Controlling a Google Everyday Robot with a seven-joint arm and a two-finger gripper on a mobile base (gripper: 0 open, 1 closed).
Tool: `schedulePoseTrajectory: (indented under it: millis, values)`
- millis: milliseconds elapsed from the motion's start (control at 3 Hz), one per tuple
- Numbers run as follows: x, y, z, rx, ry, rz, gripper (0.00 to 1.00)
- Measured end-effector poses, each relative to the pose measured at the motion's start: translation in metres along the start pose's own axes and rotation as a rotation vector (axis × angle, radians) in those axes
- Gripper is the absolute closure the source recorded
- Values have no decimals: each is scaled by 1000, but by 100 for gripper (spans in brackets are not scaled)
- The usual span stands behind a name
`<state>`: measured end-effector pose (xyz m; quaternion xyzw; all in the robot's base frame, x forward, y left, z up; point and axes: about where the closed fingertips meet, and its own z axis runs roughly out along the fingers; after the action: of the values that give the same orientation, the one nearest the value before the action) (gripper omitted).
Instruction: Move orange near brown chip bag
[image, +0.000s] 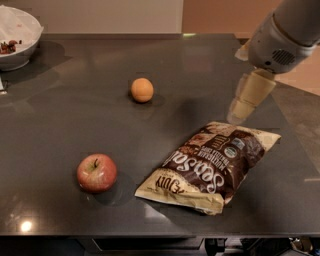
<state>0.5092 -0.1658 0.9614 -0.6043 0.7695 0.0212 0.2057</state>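
Note:
The orange (142, 90) is a small round matte fruit lying on the dark table (60, 115), left of centre toward the back. The brown chip bag (212, 165) lies flat at the front right, dark brown with cream edges and white script. My gripper (239, 116) hangs from the grey arm (280, 40) at the upper right, just above the bag's far edge and well to the right of the orange. It holds nothing.
A red-yellow apple (97, 173) with a stem sits at the front left. A white bowl (15, 42) with dark bits stands at the back left corner. The table's front edge runs along the bottom and its right edge lies past the bag.

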Motion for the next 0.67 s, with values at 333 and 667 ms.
schedulePoseTrajectory:
  millis: [333, 667]
  values:
    - [-46, -42, 44, -41, -114, 10, 0]
    - [-74, -68, 75, -60, -167, 15, 0]
